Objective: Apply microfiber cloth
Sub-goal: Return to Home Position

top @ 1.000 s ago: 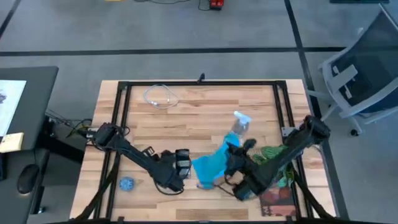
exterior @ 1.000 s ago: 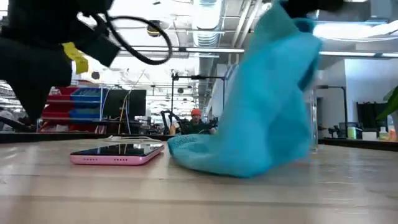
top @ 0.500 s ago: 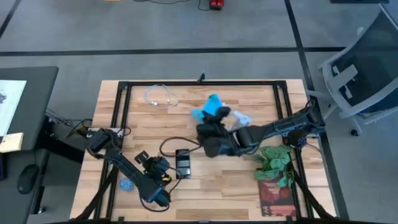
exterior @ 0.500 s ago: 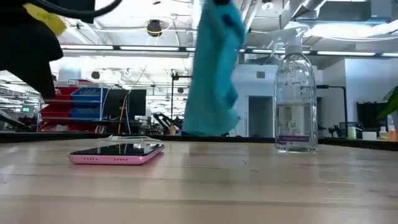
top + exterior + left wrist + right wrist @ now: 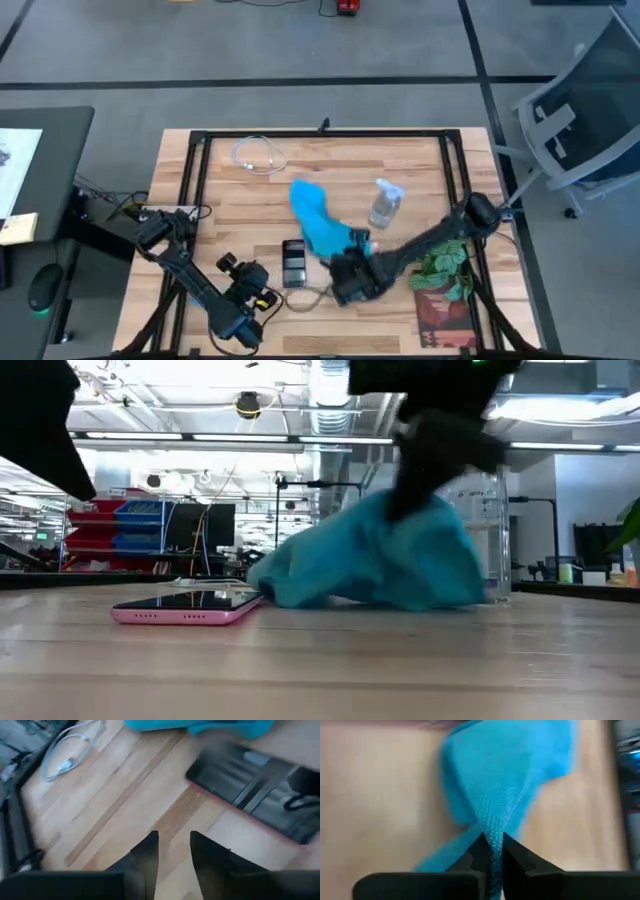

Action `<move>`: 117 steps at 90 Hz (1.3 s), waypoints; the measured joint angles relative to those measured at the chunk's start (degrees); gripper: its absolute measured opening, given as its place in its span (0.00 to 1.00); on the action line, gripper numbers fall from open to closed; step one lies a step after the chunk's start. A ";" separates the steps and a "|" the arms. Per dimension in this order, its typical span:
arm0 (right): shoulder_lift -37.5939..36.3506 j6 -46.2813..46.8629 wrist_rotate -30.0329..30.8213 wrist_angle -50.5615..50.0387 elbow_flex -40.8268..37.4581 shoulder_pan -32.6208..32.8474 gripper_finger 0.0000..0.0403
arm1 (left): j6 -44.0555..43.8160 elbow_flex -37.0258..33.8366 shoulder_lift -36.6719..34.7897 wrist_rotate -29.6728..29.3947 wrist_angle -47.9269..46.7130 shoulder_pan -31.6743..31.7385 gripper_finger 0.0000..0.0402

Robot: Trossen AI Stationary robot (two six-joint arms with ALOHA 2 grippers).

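Light wooden boards fill the middle of the high view, and your right gripper (image 5: 492,843) is the one at work, low and a little right of centre there. Its fingers are pinched tight on a fold of the microfiber cloth (image 5: 315,218), which slumps in a heap on the wood. The cloth's near edge lies just beside the phone (image 5: 293,262); you cannot tell whether the two touch.

Half a second ago that cloth hung clear of the table, nearer the top middle of the high view; now it has come down to the boards next to the phone. Your left gripper (image 5: 172,839) has drawn further into the lower left corner. It grips nothing, its fingers parted by a narrow gap, with bare wood showing between them.

Right of the cloth stands the spray bottle (image 5: 384,205), half hidden behind cloth and arm in the low view. A white cable (image 5: 258,155) lies coiled at upper left, and a plant (image 5: 445,262) sits at the right edge.
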 joint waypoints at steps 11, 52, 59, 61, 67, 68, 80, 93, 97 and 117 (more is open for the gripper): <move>0.07 1.67 -8.34 0.51 0.00 2.99 0.23 | 1.87 -0.02 -0.44 -2.03 5.05 -0.30 0.22; -22.29 -0.68 -8.69 -0.32 -6.92 9.69 0.62 | 11.55 -0.39 -14.39 -18.20 13.27 -1.79 0.22; -30.42 2.52 -7.07 0.83 -12.80 11.97 0.59 | 12.32 -2.09 -18.50 -20.21 13.31 -2.41 0.22; -32.81 3.50 -6.46 1.59 -14.87 12.69 0.58 | 12.72 -2.87 -19.76 -20.26 13.51 -2.49 0.22; -40.61 6.44 -4.93 4.87 -21.39 14.55 0.53 | 14.27 -6.47 -24.20 -19.83 15.34 -2.57 0.22; -41.93 6.88 -4.77 5.51 -22.59 14.81 0.52 | 14.45 -7.26 -25.00 -19.76 15.89 -2.57 0.22; -57.40 8.99 -4.56 16.98 -36.78 16.38 0.40 | 18.31 -19.85 -35.86 -19.01 28.38 -2.24 0.22; -72.74 8.15 -8.78 27.19 -50.11 13.82 0.25 | 29.51 -36.63 -48.90 -15.39 52.56 0.71 0.22; -76.89 7.43 -11.31 29.67 -53.61 12.09 0.20 | 34.79 -41.54 -52.65 -13.66 61.61 2.57 0.22; -90.42 0.94 -29.87 50.12 -69.19 -4.28 0.01 | 64.69 -60.56 -63.59 5.04 104.56 18.29 0.22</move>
